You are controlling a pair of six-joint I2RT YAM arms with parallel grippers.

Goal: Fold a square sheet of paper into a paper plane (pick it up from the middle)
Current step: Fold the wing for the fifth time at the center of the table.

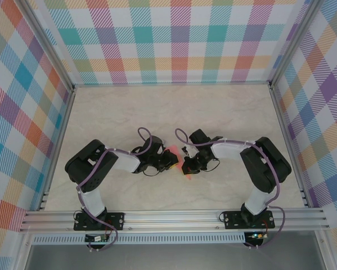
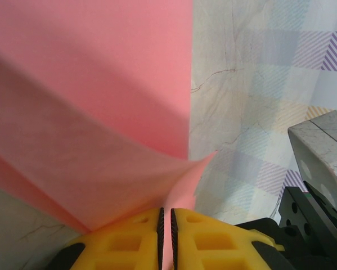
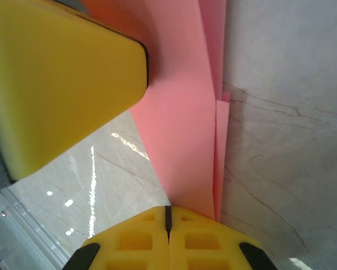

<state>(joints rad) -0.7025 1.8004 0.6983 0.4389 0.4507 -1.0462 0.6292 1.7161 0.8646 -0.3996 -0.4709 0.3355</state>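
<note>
Salmon-pink square sheet of paper [image 2: 100, 84], part-folded, sits at the counter's [image 1: 157, 107] middle, my left hand [image 2: 165, 216] and right hand [image 3: 168, 214] both pinched tight on it; uneven pull between them could tear it or skew the crease.

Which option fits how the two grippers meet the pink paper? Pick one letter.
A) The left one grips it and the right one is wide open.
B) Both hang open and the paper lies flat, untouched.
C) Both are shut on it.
C: the left gripper has its yellow fingers closed with the sheet of paper running into the seam, and the right gripper is closed on the paper likewise.
</note>
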